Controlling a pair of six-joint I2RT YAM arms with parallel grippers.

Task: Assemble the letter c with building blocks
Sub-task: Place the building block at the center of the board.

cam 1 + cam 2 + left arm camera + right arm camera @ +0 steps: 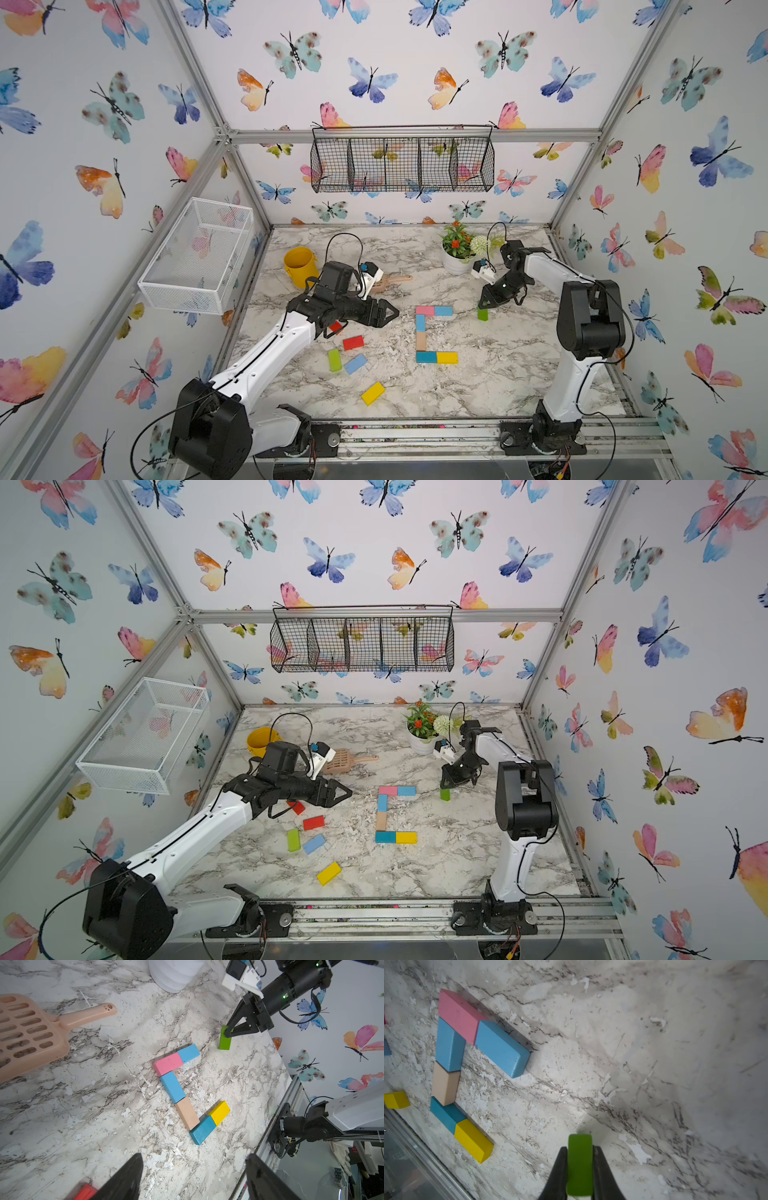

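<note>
Six joined blocks (421, 340): a C, mid-table, opening toward the right edge.
Loose blocks (353, 343): between the left edge and the C.
Table (519, 374): grey-veined marble, chipped white.
Walls (415, 62): butterfly paper on aluminium frame (415, 136).
Right gripper (580, 1149): narrow, clamping an upright green block (482, 314), beside the C's far arm.
Left gripper (194, 1156): wide, empty, left of the C.
</note>
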